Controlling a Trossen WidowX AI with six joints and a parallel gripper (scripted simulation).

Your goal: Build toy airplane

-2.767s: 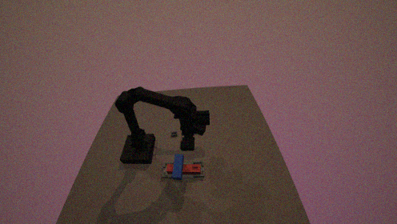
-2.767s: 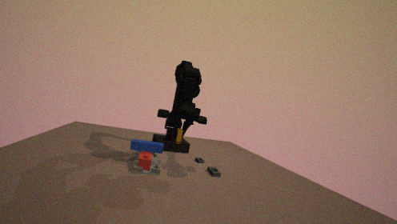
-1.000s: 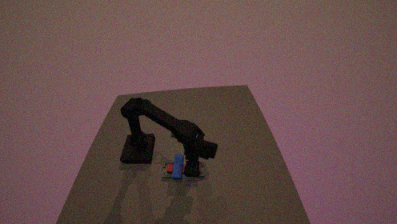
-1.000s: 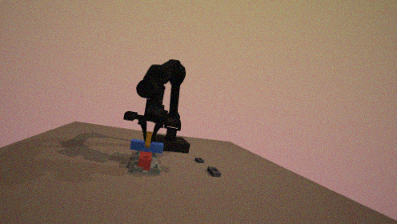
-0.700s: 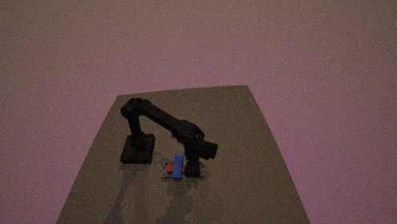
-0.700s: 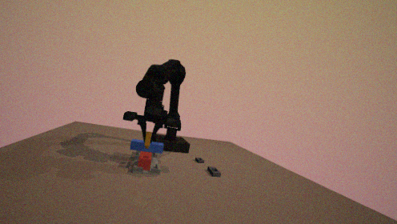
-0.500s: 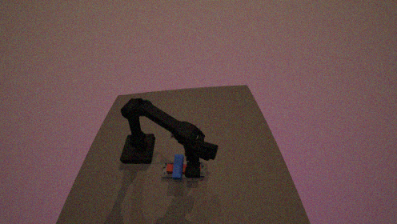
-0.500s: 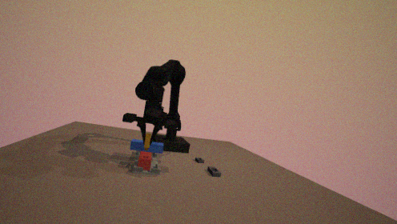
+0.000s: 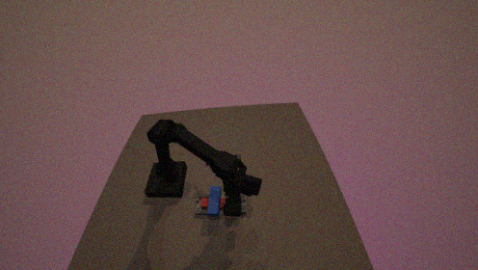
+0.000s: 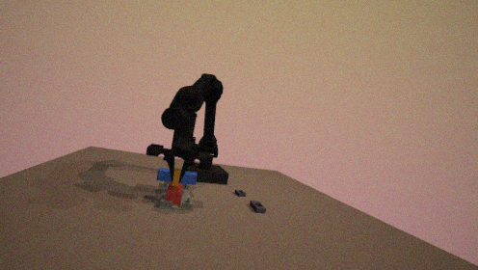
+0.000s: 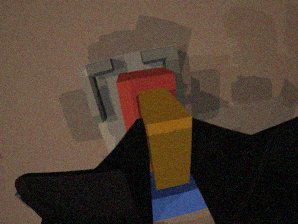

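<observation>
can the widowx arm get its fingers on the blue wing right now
Probably not: its black fingers are shut on the upright yellow fin, though the blue block-shaped wing lies close by.

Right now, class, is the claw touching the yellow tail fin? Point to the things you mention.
Touching. The wrist view shows the yellow tail fin (image 10: 176, 177) (image 11: 171, 152) pinched between the black fingers of the claw (image 9: 232, 212) (image 10: 176, 182) (image 11: 156, 121), one against each side.
</observation>
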